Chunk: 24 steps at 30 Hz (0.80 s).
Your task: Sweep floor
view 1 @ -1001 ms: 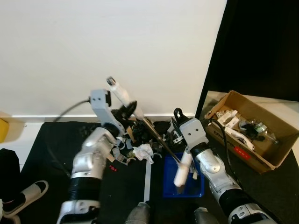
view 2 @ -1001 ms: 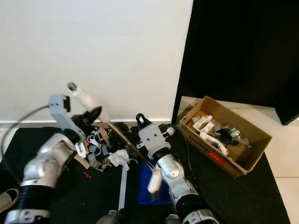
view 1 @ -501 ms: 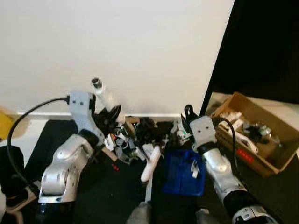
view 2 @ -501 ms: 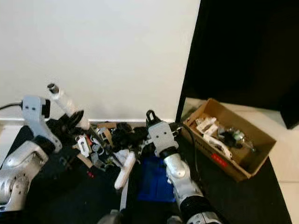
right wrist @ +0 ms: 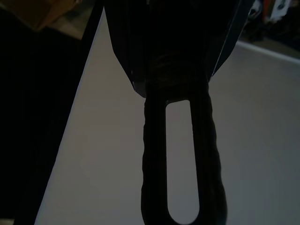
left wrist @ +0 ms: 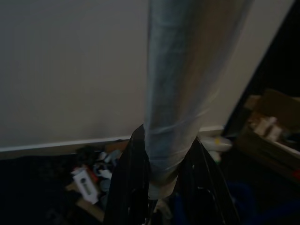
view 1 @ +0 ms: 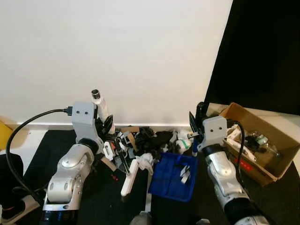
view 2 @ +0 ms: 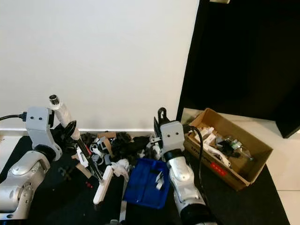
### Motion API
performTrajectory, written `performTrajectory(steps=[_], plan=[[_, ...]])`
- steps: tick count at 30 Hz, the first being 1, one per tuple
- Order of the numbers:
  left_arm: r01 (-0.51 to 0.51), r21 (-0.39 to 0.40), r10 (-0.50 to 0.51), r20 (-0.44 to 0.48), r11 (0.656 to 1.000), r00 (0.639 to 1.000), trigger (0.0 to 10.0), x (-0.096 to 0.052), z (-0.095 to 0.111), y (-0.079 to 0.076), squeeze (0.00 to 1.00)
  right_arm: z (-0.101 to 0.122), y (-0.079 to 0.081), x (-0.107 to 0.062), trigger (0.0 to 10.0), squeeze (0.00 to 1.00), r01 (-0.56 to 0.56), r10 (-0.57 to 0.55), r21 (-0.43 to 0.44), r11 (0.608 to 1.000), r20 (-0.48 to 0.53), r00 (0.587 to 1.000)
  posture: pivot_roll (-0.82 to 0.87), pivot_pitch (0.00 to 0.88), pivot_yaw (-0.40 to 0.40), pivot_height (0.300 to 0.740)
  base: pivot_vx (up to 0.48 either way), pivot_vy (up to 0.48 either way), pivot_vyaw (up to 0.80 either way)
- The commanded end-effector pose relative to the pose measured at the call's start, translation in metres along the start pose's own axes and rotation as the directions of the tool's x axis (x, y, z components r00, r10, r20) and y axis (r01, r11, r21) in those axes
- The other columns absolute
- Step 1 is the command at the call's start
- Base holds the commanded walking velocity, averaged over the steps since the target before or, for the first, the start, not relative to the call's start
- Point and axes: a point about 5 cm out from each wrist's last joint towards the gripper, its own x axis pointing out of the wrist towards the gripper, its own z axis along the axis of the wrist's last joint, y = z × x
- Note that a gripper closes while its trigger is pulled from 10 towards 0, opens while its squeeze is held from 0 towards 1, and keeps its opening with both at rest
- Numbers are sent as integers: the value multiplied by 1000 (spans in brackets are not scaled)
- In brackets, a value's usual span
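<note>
**Broom and dustpan at the litter pile by the wall**

The left hand [view 1: 107, 125] is clamped around the pale handle of the broom [view 1: 100, 105]; in the left wrist view its two black fingers [left wrist: 129, 180] press against either side of the grey-white shaft [left wrist: 178, 84]. The handle's upper end points up beside the arm's wrist block, and the thin lower shaft slants down toward the floor, ending at a white head [view 1: 128, 177] that lies on the black mat [view 1: 47, 145].

The right hand [view 1: 196, 123] grips the black looped handle of the dustpan [right wrist: 178, 154], which rises above the wrist. The blue dustpan [view 1: 172, 175] rests tilted on the mat just beside the right forearm, with a couple of small white scraps [view 1: 183, 171] lying in it.

Between the two arms, against the base of the white wall [view 1: 122, 56], sits a pile of litter [view 1: 140, 140]: black, white and brown bits, with crumpled white paper [view 1: 144, 159] near the broom head. To the right, well apart from the pile, an open cardboard box [view 1: 262, 136] holds mixed items.
</note>
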Motion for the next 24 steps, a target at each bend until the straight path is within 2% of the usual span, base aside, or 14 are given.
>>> performTrajectory(steps=[1, 16, 24], plan=[[-29, 4, 29, 10, 1000, 1000, 10000, 0, -2, 1, 0, 3, 3, -1, 10000, 0, -10, 10, 17, 1000, 11, 1000, 48, 116, 108, 740, 0, 0, 0], [-98, 16, 98, -18, 995, 995, 10000, 9, -15, -3, 0, 13, -5, -7, 10000, 0, -30, 30, 12, 999, 19, 999, 0, 91, 93, 740, 0, 0, 0], [-111, 21, 111, -24, 994, 994, 10000, 12, -19, -11, 0, 15, 0, -5, 10000, 0, -58, 57, 48, 997, 9, 998, 2, 84, 89, 740, 0, 0, 0]])
